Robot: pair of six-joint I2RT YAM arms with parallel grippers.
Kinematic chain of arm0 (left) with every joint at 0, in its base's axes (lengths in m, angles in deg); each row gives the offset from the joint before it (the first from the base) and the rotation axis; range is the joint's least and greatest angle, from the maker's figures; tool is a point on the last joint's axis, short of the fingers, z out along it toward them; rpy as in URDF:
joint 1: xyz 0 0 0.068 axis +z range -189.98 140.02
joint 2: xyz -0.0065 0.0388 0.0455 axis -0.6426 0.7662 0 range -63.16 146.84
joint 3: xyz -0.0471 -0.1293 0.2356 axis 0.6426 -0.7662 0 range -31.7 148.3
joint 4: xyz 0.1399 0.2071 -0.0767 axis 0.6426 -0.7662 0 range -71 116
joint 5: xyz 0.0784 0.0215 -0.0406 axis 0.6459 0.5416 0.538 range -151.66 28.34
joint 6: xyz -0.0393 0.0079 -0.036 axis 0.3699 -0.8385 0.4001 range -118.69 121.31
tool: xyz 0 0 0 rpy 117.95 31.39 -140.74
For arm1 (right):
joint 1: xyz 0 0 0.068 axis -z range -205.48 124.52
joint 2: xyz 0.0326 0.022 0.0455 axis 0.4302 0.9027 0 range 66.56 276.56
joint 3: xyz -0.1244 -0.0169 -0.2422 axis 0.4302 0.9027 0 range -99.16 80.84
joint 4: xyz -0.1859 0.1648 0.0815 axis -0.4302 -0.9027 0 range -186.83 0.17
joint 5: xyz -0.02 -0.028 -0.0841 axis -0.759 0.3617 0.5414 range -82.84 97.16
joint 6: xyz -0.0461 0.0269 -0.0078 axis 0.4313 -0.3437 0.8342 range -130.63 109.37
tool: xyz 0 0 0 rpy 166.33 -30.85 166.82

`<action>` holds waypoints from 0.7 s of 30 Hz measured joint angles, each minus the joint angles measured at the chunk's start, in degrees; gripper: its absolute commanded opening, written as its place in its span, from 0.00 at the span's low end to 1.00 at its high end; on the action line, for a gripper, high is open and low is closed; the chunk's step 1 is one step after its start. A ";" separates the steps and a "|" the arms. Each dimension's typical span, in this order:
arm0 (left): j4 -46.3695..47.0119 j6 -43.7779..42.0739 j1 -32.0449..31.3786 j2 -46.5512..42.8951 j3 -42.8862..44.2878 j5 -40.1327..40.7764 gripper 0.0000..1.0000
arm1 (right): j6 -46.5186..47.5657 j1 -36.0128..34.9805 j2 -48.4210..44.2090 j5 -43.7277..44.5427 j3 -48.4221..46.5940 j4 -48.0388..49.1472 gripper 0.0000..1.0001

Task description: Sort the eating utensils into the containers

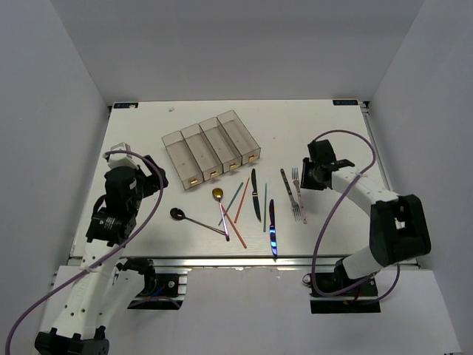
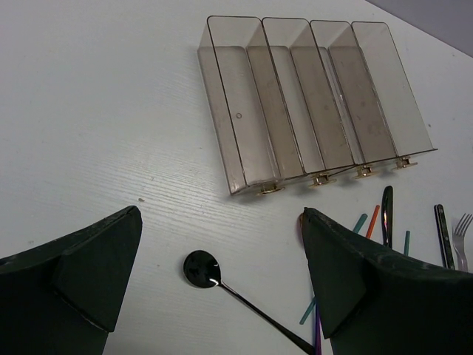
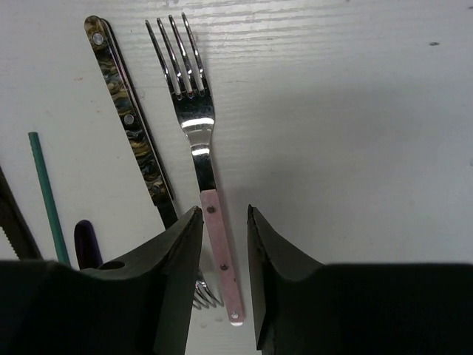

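Right gripper (image 3: 223,220): jaws narrow, straddling the flat pink riveted handle of the fork (image 3: 194,126), with table showing between handle and right finger. Its polished steel tines point away. Just beside it lies the mottled-handled fork (image 3: 133,133), glossy tortoiseshell with two rivets, then a thin teal chopstick (image 3: 44,192).

Left gripper (image 2: 222,214): jaws wide, nothing held. Between the fingers is the dark spoon (image 2: 203,268), with a glossy round bowl and slim stem, flat on the white grained table (image 2: 89,111). Beyond it sit the bins (image 2: 255,111): four narrow clear-grey plastic troughs joined in a row.
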 measured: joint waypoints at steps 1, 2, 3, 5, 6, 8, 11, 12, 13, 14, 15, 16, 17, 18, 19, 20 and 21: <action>0.00 -0.02 0.00 0.11 0.00 -0.20 0.98 | 0.31 0.00 1.53 -0.61 -0.31 0.37 0.37; 0.00 -0.04 0.00 0.22 0.00 -0.26 0.98 | 0.61 0.00 2.86 -1.07 -0.57 0.63 0.38; 0.00 -0.04 0.00 0.33 0.00 -0.39 0.98 | 0.83 -0.02 4.31 -1.55 -0.85 0.98 0.39; 0.07 -0.13 0.00 0.52 0.00 -0.63 0.98 | 1.22 -0.04 6.58 -2.34 -1.36 1.44 0.41; 0.13 -0.15 0.00 0.61 0.00 -0.74 0.98 | 1.46 -0.11 7.39 -2.49 -1.44 1.66 0.41; 0.26 -0.20 0.00 0.83 0.00 -0.96 0.98 | 1.90 -0.20 8.20 -2.67 -1.46 1.66 0.42; 0.35 -0.20 0.00 1.07 0.00 -1.36 0.98 | 2.16 -0.24 8.31 -2.64 -1.42 1.99 0.41; 0.37 -0.22 0.00 1.14 0.00 -1.49 0.98 | 2.19 -0.26 8.33 -2.64 -1.36 2.23 0.41; 0.37 -0.22 0.00 1.20 0.00 -1.55 0.98 | 2.25 -0.35 8.37 -2.67 -1.27 2.51 0.41; 0.37 -0.22 0.00 1.29 0.00 -1.66 0.98 | 2.36 -0.55 8.44 -2.67 -1.18 2.71 0.41; 0.37 -0.26 0.00 1.33 0.00 -1.70 0.98 | 2.40 -0.66 8.55 -2.67 -1.07 2.97 0.40; 0.37 -0.35 0.00 1.38 0.00 -1.73 0.98 | 2.45 -0.83 8.79 -2.67 -0.90 3.32 0.40; 0.37 -0.39 0.00 1.38 0.00 -1.75 0.98 | 2.58 -1.07 9.16 -2.64 -0.76 3.39 0.38; 0.37 -0.42 0.00 1.38 0.00 -1.75 0.98 | 2.64 -1.40 9.68 -2.58 -0.61 3.50 0.37; 0.37 -0.42 0.00 1.38 0.00 -1.77 0.98 | 2.75 -1.60 10.19 -2.56 -0.48 3.54 0.35; 0.37 -0.44 0.00 1.38 0.00 -1.77 0.98 | 2.86 -1.81 10.78 -2.34 -0.39 3.48 0.32; 0.37 -0.44 0.00 1.38 0.00 -1.79 0.98 | 3.15 -2.10 10.93 -1.97 -0.44 3.91 0.30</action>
